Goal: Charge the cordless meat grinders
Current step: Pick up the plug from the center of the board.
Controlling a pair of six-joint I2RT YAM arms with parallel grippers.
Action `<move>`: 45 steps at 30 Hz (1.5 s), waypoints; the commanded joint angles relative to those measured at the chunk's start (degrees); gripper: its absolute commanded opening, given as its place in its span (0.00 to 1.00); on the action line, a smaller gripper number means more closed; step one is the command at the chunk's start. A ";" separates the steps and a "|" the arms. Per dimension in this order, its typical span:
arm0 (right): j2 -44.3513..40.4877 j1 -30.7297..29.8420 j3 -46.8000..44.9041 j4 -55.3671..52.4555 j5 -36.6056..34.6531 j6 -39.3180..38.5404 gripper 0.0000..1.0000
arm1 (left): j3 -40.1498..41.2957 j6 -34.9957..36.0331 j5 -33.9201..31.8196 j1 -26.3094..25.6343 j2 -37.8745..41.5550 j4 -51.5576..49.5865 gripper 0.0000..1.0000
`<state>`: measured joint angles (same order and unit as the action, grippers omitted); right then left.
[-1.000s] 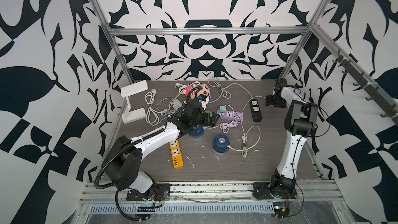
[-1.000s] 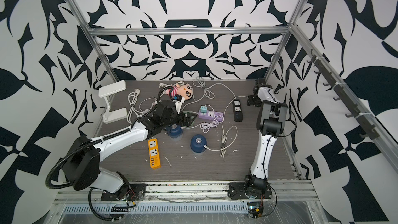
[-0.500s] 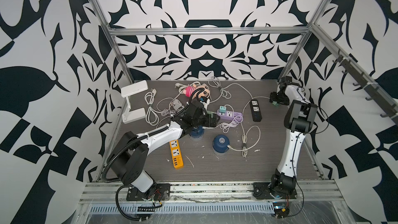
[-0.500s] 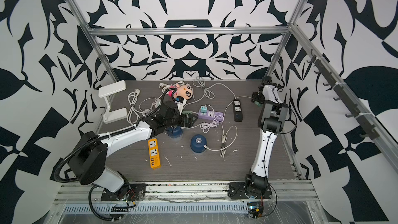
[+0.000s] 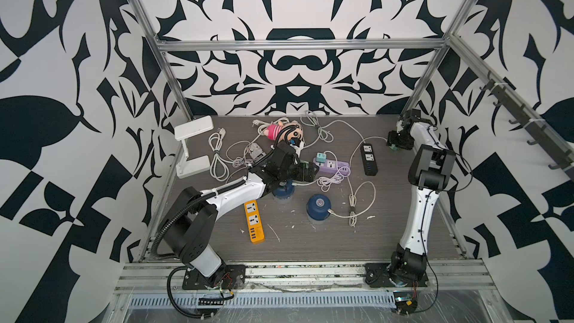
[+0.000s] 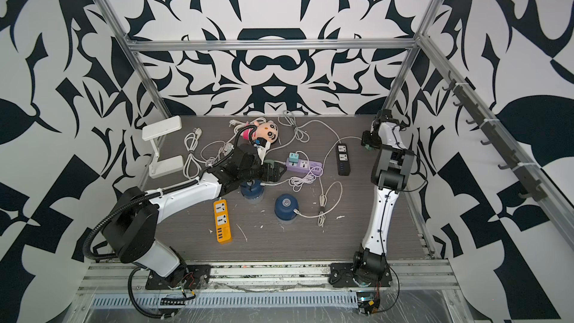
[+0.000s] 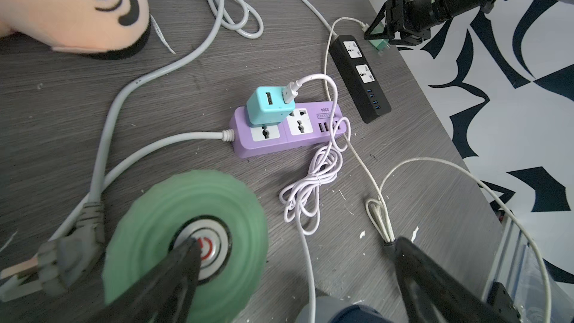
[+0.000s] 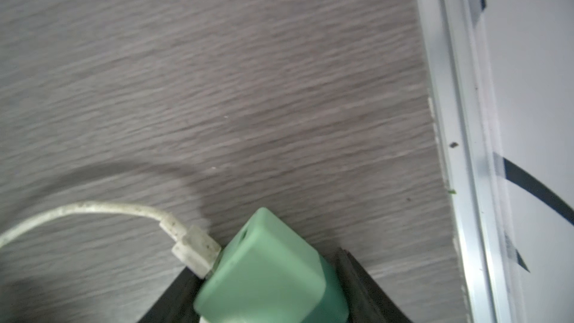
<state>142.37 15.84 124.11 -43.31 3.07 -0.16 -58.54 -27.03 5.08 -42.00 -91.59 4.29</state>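
Black-and-white patterned walls box in a grey wood-grain table (image 5: 341,243); I call the far wall twelve o'clock. My left arm (image 5: 236,191) comes in from seven o'clock to the middle of the table. My right arm (image 5: 419,222) stands along the three o'clock edge and bends toward two.

The left gripper (image 7: 295,242) is spread wide and holds nothing. The right gripper (image 5: 399,143) has its jaws around a green plug adapter (image 8: 267,268) with a white cable (image 8: 93,209) trailing from it; the adapter still rests on the table. The black power strip (image 5: 368,158) lies near that gripper at eight o'clock, its long axis running roughly twelve to six.

One dark blue grinder (image 5: 283,189) stands half under my left wrist, and a second dark blue grinder (image 5: 318,206) stands at its four o'clock.

The green grinder (image 7: 186,243) stands upright at nine o'clock of the purple power strip (image 5: 332,166), right under the left gripper. One finger (image 7: 180,274) hangs over its silver button and the other is over bare table, so the grinder is off-centre in the gap. I judge the left arm far nearer, and it needs a sideways shift before any grasp.
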 commanded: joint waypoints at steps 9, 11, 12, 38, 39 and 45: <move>-10.51 -6.46 -9.76 5.22 4.17 3.73 0.58 | 0.05 -1.32 0.57 0.25 1.84 -1.72 0.99; -12.94 -7.15 -12.60 6.84 4.78 4.53 0.57 | 0.25 -1.06 0.28 0.25 2.67 -2.08 0.99; -14.22 -7.55 -14.04 7.71 5.09 4.83 0.56 | 0.37 -0.93 0.18 0.25 3.21 -2.27 0.99; -56.57 -30.06 -58.73 22.01 3.14 7.24 0.54 | -15.35 -2.74 16.13 7.68 0.36 -17.28 0.99; -58.06 -31.23 -59.66 22.12 2.92 6.55 0.54 | -17.86 -1.84 16.77 8.21 -0.53 -19.60 0.99; -65.56 -34.43 -64.85 25.02 5.48 4.79 0.54 | -29.06 -3.75 31.84 11.33 -9.28 -25.35 0.99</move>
<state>80.51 -17.82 60.64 -22.44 7.29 6.11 -84.88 -28.88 25.91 -31.94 -96.99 -15.99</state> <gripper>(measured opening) 0.616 0.994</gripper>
